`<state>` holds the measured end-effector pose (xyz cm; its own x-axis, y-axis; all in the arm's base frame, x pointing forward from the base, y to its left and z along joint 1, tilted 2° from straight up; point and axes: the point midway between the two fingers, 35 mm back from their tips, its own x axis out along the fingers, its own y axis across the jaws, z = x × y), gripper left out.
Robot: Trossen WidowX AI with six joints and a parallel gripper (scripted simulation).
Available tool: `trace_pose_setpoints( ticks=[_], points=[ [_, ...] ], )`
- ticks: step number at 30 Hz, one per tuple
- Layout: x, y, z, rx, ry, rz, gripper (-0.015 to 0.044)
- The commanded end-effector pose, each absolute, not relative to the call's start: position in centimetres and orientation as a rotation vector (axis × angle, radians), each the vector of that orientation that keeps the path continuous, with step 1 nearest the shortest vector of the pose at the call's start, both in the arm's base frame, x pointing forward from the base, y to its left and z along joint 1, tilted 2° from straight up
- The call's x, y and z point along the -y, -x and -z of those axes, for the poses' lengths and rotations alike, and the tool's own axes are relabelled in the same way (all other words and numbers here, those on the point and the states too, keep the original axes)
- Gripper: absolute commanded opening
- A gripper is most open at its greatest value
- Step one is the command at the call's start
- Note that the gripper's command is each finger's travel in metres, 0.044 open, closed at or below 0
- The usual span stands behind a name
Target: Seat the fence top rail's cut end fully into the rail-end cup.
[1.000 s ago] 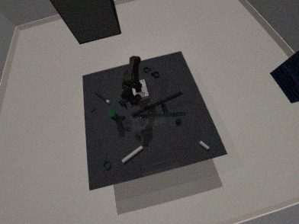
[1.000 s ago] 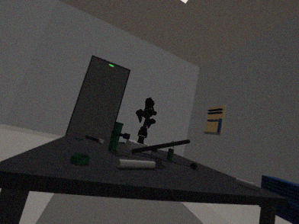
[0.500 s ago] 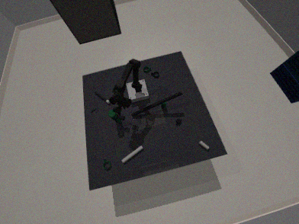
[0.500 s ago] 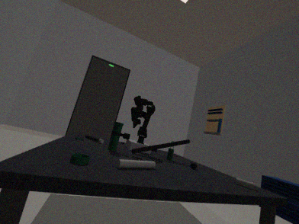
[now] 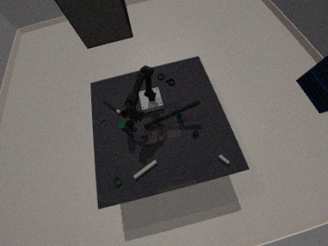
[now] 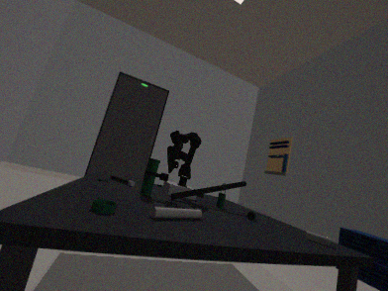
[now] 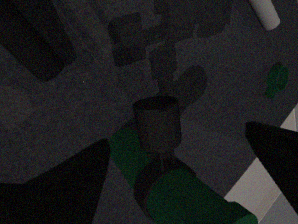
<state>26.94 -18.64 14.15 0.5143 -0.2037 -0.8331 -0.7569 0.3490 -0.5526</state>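
Plain room, dark worktable point(image 5: 176, 167) point(image 6: 238, 238), bench-mounted robot arm point(image 5: 135, 89) point(image 6: 190, 144)

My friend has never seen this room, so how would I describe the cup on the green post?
On the dark table, find the thick green post. A short, dark, open-mouthed cup sticks out sideways from it, unlike the long dark rail.

The dark table point(image 5: 180, 167) point(image 6: 238, 238) carries two pale cylinders, a green ring point(image 5: 117, 181) point(image 6: 104, 207) point(image 7: 275, 79), and seemingly more small rings.

The cup point(image 7: 158, 127) sits between the 2 fingers.
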Motion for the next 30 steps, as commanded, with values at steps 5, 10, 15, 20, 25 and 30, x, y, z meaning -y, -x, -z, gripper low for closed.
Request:
trace_pose_setpoints(
  ticks=[5, 10, 15, 20, 25, 30],
  points=[
    [18.5, -26.9, -12.2, -1.013, 1.188, -0.463, 0.044],
    [18.7, -27.3, -11.6, -1.013, 1.188, -0.462, 0.044],
    [18.9, -27.8, -11.0, -1.013, 1.188, -0.462, 0.044],
    [19.1, -28.2, -10.3, -1.012, 1.188, -0.462, 0.044],
    [19.3, -28.6, -9.6, -1.012, 1.188, -0.461, 0.044],
    [19.4, -29.0, -8.9, -1.012, 1.189, -0.461, 0.044]
  ],
)
